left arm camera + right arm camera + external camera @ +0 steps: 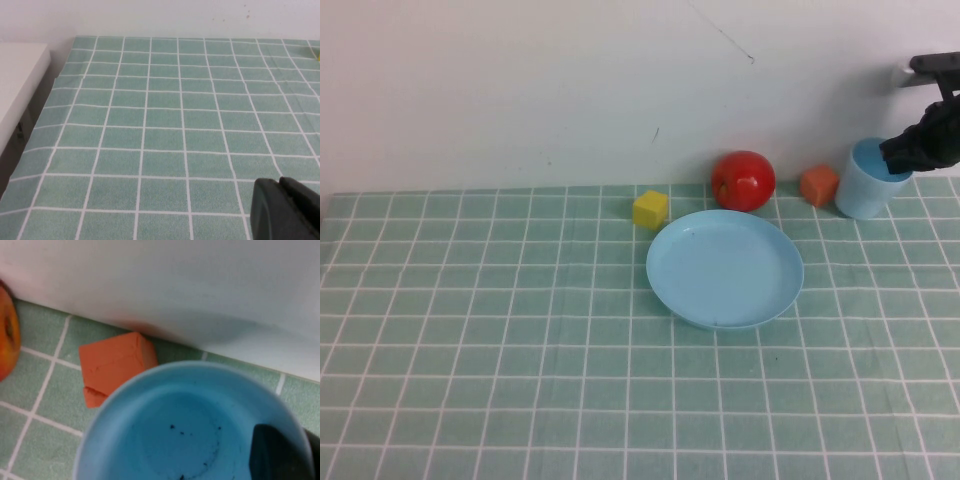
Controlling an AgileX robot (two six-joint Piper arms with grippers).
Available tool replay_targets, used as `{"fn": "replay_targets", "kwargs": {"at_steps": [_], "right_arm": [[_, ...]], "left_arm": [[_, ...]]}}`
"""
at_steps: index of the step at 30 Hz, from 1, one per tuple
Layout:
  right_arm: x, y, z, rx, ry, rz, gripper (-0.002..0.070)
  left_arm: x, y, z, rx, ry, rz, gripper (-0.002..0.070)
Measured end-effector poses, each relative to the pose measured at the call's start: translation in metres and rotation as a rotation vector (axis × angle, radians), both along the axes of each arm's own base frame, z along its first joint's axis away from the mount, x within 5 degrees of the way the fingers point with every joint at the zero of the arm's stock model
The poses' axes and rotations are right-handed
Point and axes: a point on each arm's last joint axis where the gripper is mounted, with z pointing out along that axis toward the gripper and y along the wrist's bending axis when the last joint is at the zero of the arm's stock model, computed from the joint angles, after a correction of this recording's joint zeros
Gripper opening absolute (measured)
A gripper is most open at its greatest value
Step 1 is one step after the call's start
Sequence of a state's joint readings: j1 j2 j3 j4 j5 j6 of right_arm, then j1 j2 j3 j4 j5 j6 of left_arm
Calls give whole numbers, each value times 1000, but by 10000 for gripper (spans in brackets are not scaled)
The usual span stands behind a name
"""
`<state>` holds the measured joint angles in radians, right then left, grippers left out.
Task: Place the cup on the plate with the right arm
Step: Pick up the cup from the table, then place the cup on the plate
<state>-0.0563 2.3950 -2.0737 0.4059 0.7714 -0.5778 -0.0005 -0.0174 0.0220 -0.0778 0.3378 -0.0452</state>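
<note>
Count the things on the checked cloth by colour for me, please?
Light blue: 2, the plate and the cup, with the right hand at its rim.
Red: 1, an apple.
Orange: 1, a block.
Yellow: 1, a block.
Total: 5.

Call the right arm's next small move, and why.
Probably lift the cup by the rim. The right gripper sits at the rim of the small light blue plastic cup, one fingertip inside the mouth, and the cup stands beside the orange block, off the round light blue plate. Left gripper hangs parked over the cloth.
</note>
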Motion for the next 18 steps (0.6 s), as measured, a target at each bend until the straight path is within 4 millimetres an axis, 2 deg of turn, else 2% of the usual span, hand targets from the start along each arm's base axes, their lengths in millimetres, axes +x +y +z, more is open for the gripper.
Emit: {"fn": "replay_targets", "kwargs": {"at_steps": [3,5,7,11,14,18], "right_arm": [[0,0,2,3,-5,2,28],[-1,1,12,16,-23,0,28],[-3,3,26,38,-52,3,28],[-12,16,67,113,-128,56,28],[-21,39,87,124,-145,149,28],[-36,96,88,101,-83,319,28]], "left_arm": [[0,0,0,0,0,0,-3],[0,0,0,0,0,0,-3],[0,0,0,0,0,0,-3],[0,0,0,0,0,0,-3],[0,0,0,0,0,0,-3],[0,0,0,0,0,0,-3]]}}
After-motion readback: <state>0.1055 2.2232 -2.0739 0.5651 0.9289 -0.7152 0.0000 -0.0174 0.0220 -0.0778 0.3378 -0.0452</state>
